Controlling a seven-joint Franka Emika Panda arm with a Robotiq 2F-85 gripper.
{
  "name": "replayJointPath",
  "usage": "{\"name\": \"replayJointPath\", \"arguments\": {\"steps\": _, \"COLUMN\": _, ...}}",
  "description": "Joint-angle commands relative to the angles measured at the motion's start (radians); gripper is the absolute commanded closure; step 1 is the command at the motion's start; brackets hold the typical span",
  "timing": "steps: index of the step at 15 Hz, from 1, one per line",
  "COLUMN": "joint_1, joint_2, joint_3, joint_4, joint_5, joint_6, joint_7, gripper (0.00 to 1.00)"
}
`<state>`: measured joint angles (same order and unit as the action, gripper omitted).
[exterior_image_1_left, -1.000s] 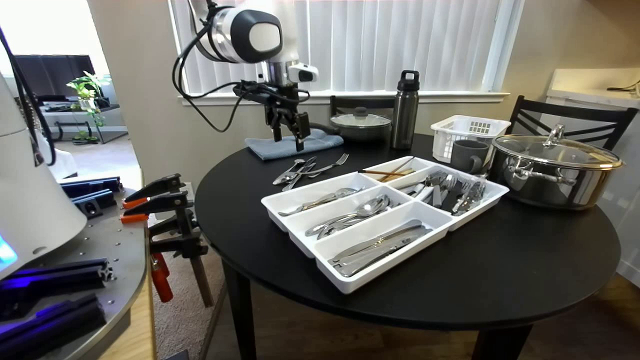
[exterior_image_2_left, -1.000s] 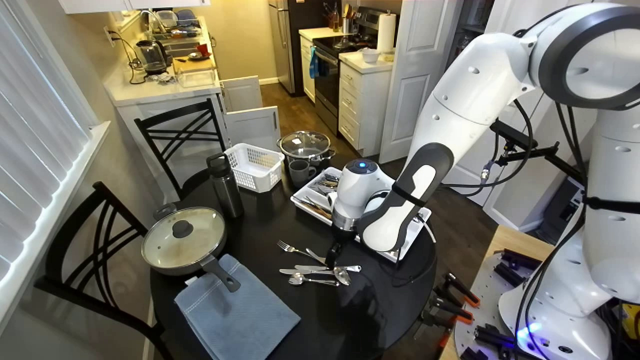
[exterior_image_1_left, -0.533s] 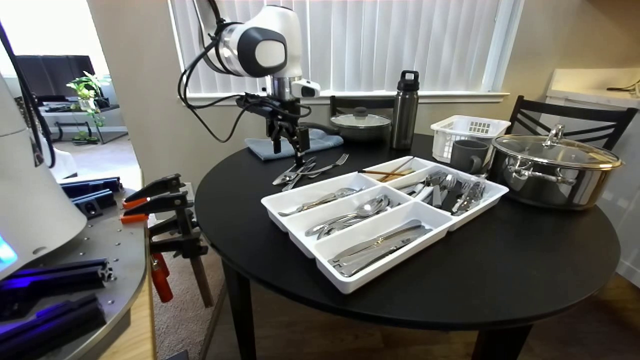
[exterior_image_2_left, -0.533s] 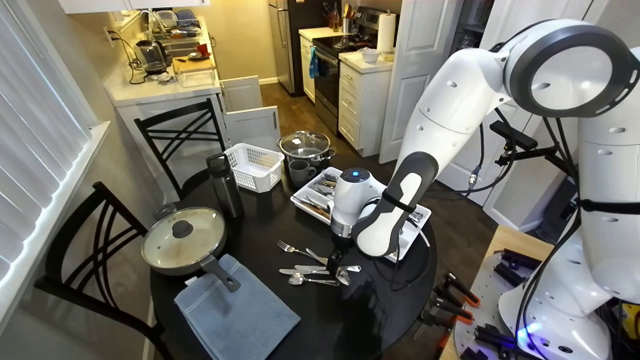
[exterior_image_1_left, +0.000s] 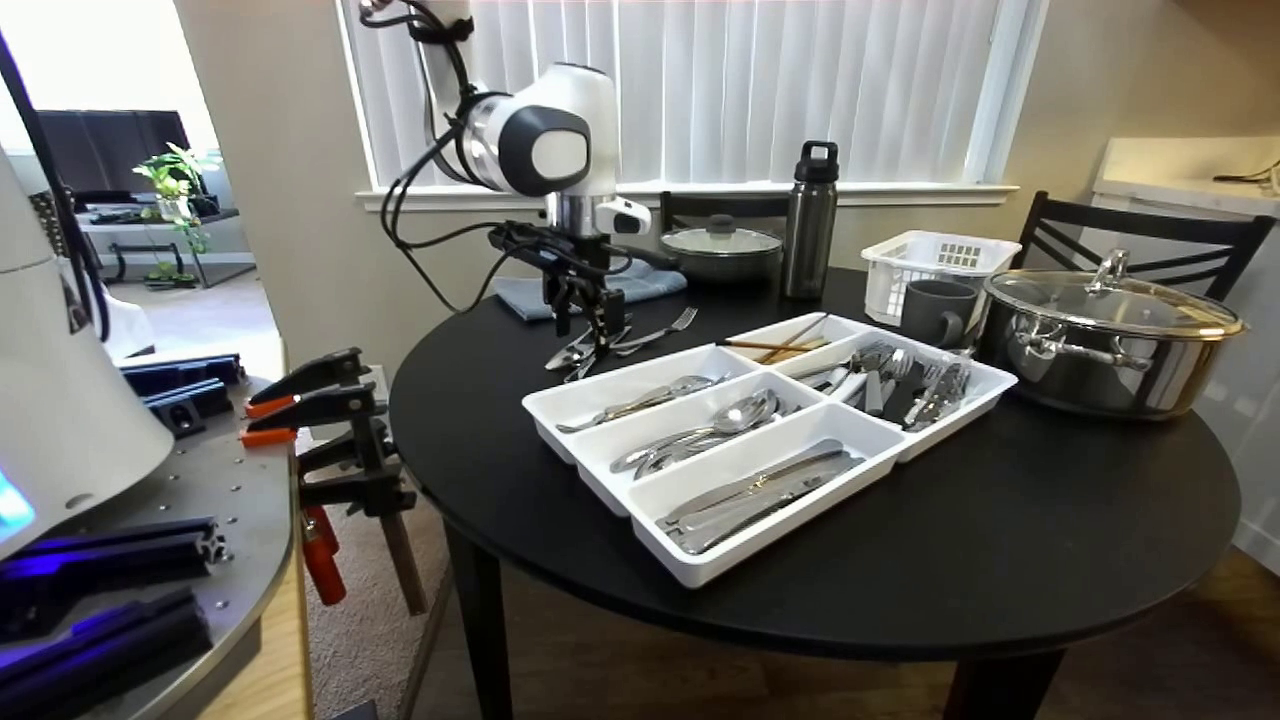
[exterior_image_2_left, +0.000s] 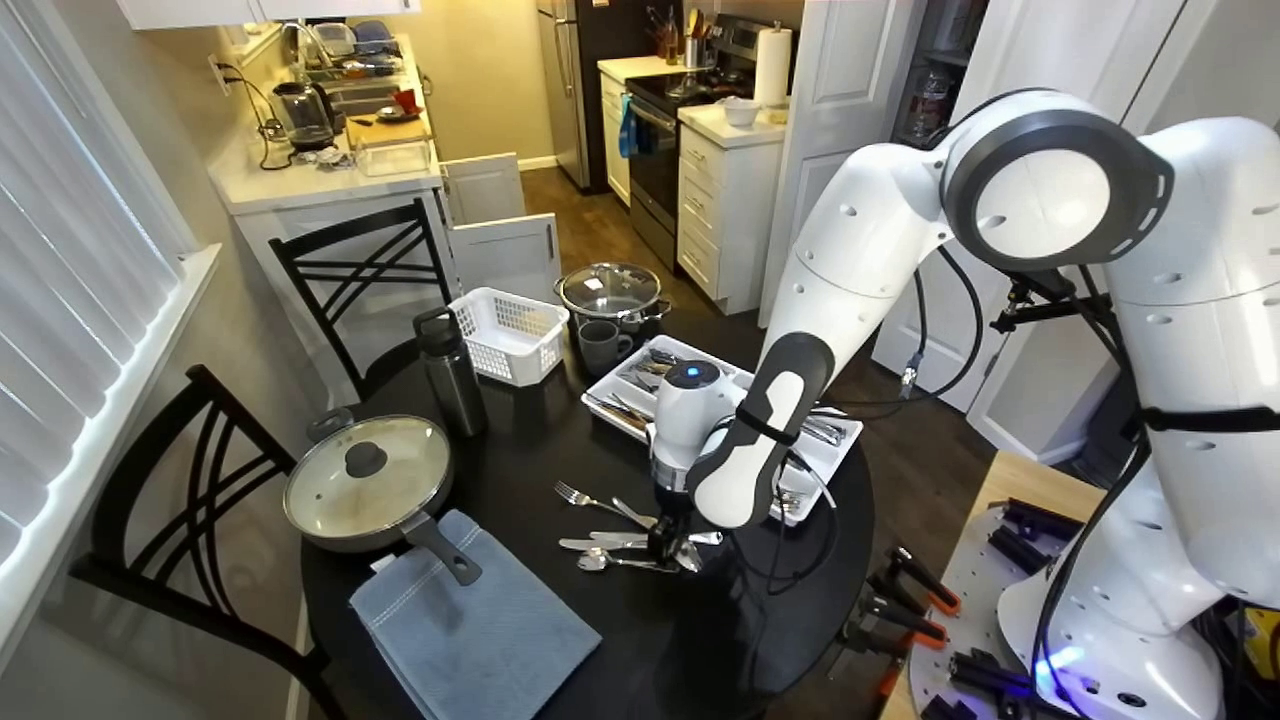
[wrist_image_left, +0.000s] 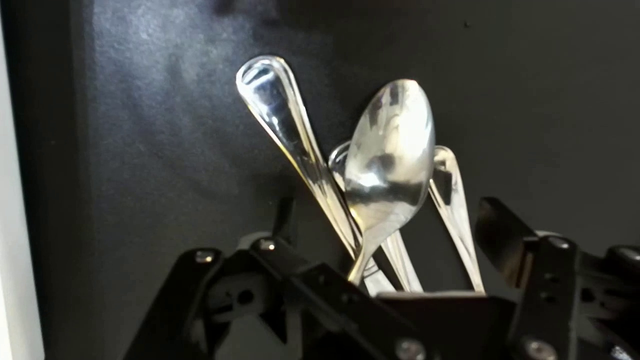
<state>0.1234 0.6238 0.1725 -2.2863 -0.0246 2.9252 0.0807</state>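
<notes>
I'm judging this as the approach: in an exterior view, between the left edge of the table (exterior_image_1_left: 1000, 540) and the tray (exterior_image_1_left: 870, 425), my gripper (exterior_image_1_left: 583, 340) is hanging over the loose cutlery (exterior_image_1_left: 567, 356). The next move, I'm thinking, is calling for lining up on one piece. On the wrist view its fingers (wrist_image_left: 500, 235) are standing wide apart, holding nothing; a spoon (wrist_image_left: 392, 145) is showing between them, contact unclear.
</notes>
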Motion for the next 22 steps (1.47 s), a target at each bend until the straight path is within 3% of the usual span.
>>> {"name": "replayJointPath", "arguments": {"steps": 1, "joint_1": 0.018, "joint_2": 0.026, "joint_3": -0.016, "joint_4": 0.026, "joint_5": 0.013, "joint_6": -0.004, "joint_7": -0.019, "gripper": 0.4}}
{"name": "replayJointPath", "arguments": {"steps": 10, "joint_1": 0.033, "joint_2": 0.023, "joint_3": -0.047, "joint_4": 0.035, "joint_5": 0.007, "joint_6": 0.003, "joint_7": -0.011, "gripper": 0.97}}
{"name": "replayJointPath", "arguments": {"steps": 22, "joint_1": 0.041, "joint_2": -0.059, "joint_3": -0.063, "joint_4": 0.013, "joint_5": 0.003, "joint_6": 0.006, "joint_7": -0.015, "gripper": 0.98}}
